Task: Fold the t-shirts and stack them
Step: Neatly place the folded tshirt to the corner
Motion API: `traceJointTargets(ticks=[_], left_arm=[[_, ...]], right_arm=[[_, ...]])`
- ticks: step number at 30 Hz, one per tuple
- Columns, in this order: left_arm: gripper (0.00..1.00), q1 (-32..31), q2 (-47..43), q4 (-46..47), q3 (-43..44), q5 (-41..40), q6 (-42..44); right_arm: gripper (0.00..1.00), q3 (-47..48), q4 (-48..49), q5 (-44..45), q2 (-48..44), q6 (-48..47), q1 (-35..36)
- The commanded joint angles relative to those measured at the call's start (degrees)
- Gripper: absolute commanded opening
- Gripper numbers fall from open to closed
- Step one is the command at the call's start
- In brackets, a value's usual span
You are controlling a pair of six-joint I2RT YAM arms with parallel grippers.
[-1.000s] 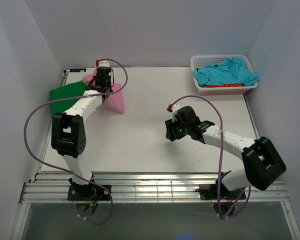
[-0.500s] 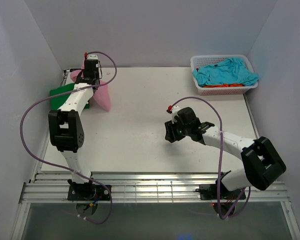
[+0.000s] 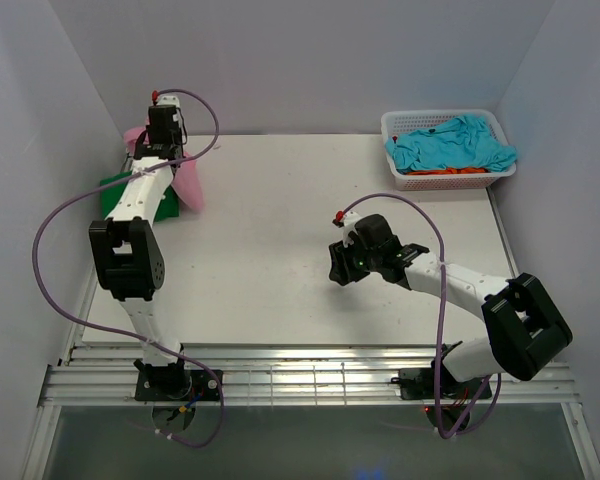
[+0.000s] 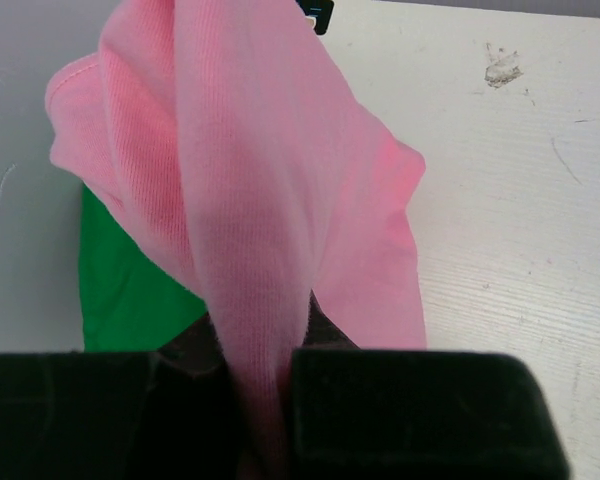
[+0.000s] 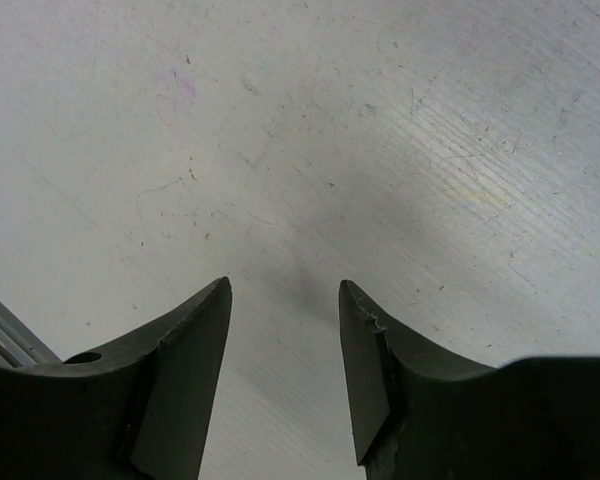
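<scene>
Carrying the pink t-shirt point(image 4: 265, 190) to the stack seems to be the step in hand. Left gripper point(image 4: 278, 405) is clamped on a bunched fold of it, and the cloth hangs loose from the jaws at the far-left corner of the table point(image 3: 280, 290). Green t-shirt point(image 4: 130, 295) lies flat beneath and beside the pink, partly covered in the wrist view. Whether the pink is neatly folded cannot be told, as it drapes in soft ridges. Next move, as I judge it: lower the pink so it spreads square over the green, then let go without dragging the lower shirt. Right gripper point(image 5: 285, 292) hovers over bare tabletop mid-right, fingers apart, nothing between them. 1 container is in view, a white mesh basket point(image 3: 450, 183) at the far-right corner. In it a turquoise t-shirt point(image 3: 450, 145) is heaped on top, crumpled, with an orange t-shirt point(image 3: 462, 170) showing under it along the near side. Those 2 look unfolded.
</scene>
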Motion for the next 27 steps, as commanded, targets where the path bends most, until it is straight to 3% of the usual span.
traceJointTargets(ticks=[1,27], left_arm=[[0.0,0.5,-1.8,1.1,3.3,1.3,1.0],[0.0,8.2,-1.0,3.5,4.0,1.7,0.1]], right_arm=[[0.53,-0.7,2.5,-1.4,0.4,-0.6,-0.2],[0.53,-0.7,2.8,-3.3,1.2,-0.9,-0.2]])
